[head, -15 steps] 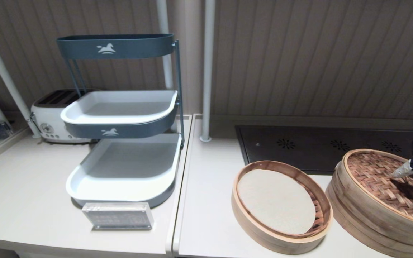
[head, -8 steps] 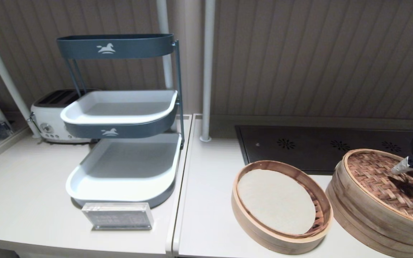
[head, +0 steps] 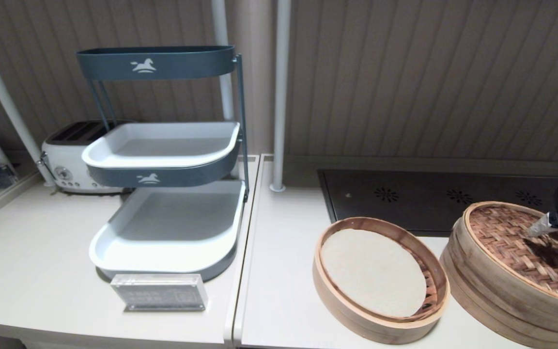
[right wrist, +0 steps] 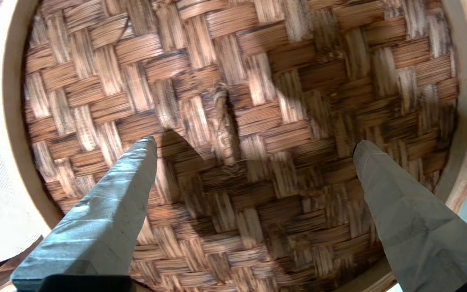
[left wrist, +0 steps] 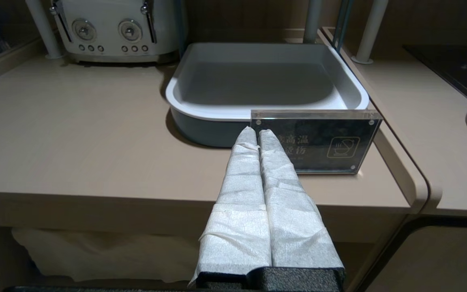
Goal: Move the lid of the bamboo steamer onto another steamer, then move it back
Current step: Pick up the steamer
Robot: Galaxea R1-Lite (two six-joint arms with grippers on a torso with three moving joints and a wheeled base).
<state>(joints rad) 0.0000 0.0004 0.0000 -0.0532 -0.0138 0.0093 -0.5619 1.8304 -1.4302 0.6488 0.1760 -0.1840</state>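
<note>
I see the lid (head: 526,249) resting on the steamer (head: 497,295) at the right end of the worktop (head: 279,291), its rim running off my view. Just left, almost touching, the open basket (head: 380,281) holds only a pale round liner (head: 373,271). My right hand (right wrist: 253,152) hangs above the lid's centre knot (right wrist: 223,121), fingers spread wide apart. My left hand (left wrist: 258,132), fingers pressed together, sits parked before the worktop's front edge, near a clear sign (left wrist: 314,142) and an empty grey tray (left wrist: 266,81).

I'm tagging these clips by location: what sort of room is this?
Most likely a kitchen counter, possibly a staged one. A toaster stands at the back left, a dark built-in cooktop is set into the worktop, and bamboo steamers sit on the counter beside a three-tier tray rack.
</note>
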